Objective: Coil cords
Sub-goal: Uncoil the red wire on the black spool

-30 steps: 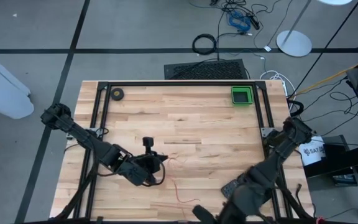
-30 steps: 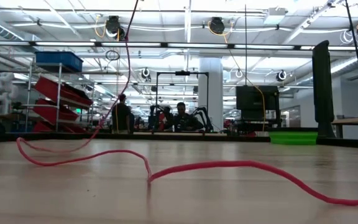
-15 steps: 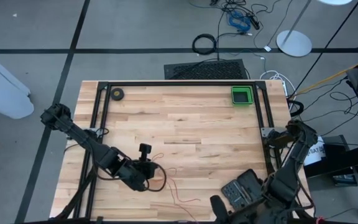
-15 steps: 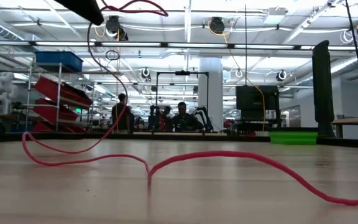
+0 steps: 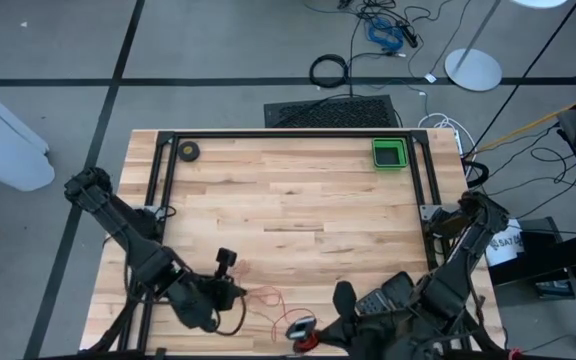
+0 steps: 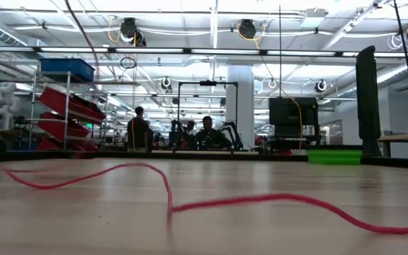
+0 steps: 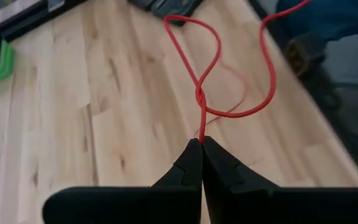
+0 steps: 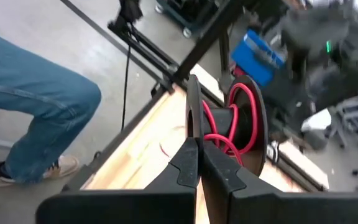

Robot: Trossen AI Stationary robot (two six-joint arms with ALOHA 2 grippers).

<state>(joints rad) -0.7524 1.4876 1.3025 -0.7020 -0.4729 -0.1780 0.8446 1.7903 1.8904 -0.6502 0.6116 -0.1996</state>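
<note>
Red cords (image 7: 202, 93) pinched in shut left pincer (image 7: 201, 144); right pincer (image 8: 199, 149) shut, spool half-hidden.

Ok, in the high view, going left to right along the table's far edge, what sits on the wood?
Small dark tape roll near the far left corner → long bare stretch of the table → green tray near the far right corner.

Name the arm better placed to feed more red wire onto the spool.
Left, probably. The left end effector is shut on the red wire, with slack looping toward the spool. The right end effector is shut at the spool, holding it.
</note>
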